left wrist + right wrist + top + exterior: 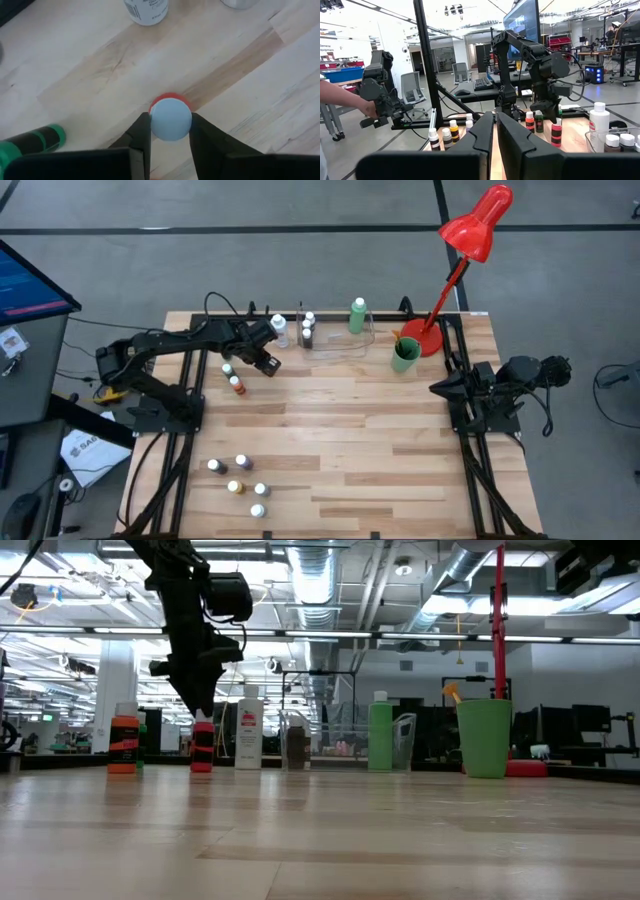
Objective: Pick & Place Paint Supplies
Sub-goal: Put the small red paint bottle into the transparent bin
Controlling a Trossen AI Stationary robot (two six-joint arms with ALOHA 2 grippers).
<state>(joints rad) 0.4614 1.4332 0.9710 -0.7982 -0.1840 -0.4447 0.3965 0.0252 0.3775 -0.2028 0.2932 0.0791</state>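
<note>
Wood-plank table (pixel 340 440) — left jaws flank red bottle (pixel 170 119), grip unclear; right jaws clenched — workshop behind.

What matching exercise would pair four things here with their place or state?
1. red bottle
2. green cup
3. tall green bottle
4. right gripper

A. beside the red lamp's base
B. shut, idle on the right side
C. between the left gripper's fingers
D. at the clear tray's far rim

Pairs: 1-C, 2-A, 3-D, 4-B
</note>
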